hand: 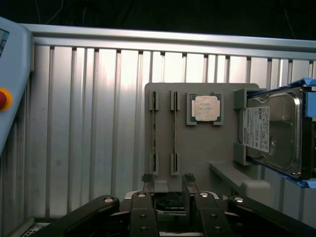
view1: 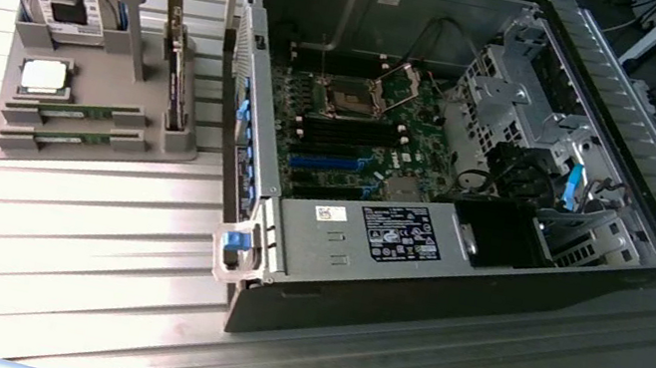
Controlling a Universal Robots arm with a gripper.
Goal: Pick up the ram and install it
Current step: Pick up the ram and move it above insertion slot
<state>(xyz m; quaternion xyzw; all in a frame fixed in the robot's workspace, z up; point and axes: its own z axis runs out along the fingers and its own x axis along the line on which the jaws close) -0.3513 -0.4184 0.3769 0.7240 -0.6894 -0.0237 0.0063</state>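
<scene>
Two ram sticks stand on edge in slots of a grey holder tray [view1: 172, 151]: one ram stick [view1: 77, 112] nearer the CPU and a second ram stick [view1: 73, 137] beside it. The wrist view looks down on the same ram pair [hand: 154, 133] [hand: 174, 133], lying parallel. My gripper [hand: 168, 180] hovers over the tray's edge, a short way from the sticks' ends. It is open, its two fingertips [hand: 146, 178] are apart and nothing is between them. The open computer case [view1: 251, 181] lies to the exterior view's right of the tray, and its motherboard [view1: 367, 120] shows dark memory slots.
On the tray also sit a CPU [hand: 205, 108], a hard drive [hand: 271, 131] in a blue-edged stand and an upright card [view1: 174, 66] with a metal bracket. A pale blue pendant [hand: 12, 64] with a red button lies on the ribbed metal table [view1: 47, 246].
</scene>
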